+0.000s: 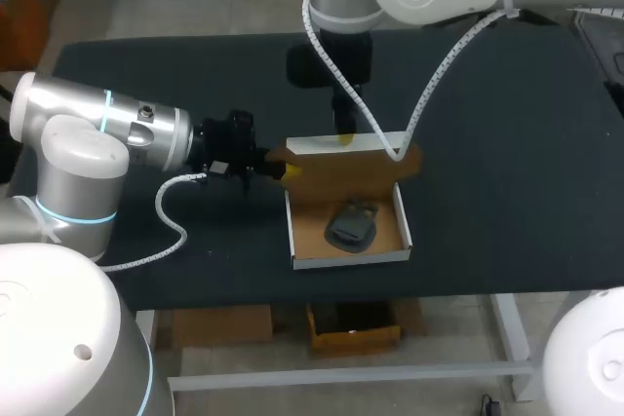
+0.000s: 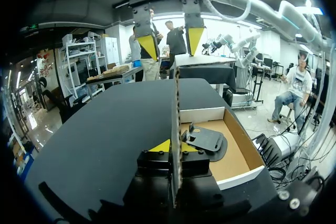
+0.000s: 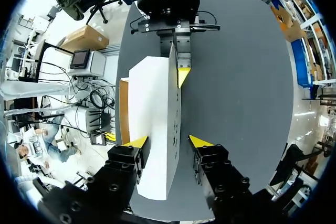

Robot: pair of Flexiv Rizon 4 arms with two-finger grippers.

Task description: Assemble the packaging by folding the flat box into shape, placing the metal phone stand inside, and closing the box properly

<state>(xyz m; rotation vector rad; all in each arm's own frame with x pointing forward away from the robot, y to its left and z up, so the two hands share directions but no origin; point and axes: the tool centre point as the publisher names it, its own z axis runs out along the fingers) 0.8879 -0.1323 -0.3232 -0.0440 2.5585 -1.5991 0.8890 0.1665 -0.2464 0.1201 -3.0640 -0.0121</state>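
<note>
The box (image 1: 351, 259), white outside and brown inside, lies open on the black table. The dark metal phone stand (image 1: 351, 225) (image 2: 206, 139) rests inside it. Its lid (image 1: 341, 168) (image 2: 176, 108) (image 3: 155, 108) stands upright along the far side. My left gripper (image 1: 285, 170) (image 2: 175, 147) is shut on the lid's left end, the cardboard edge pinched between its yellow tips. My right gripper (image 1: 344, 140) (image 3: 168, 141) hangs over the lid's top edge, open, one finger on each side, the outer finger clearly apart from the card.
The right arm's white coiled cable (image 1: 390, 148) drapes down across the lid's right part. The left arm's cable (image 1: 171, 221) loops on the table left of the box. Dark tabletop (image 1: 507, 192) stretches to the right of the box.
</note>
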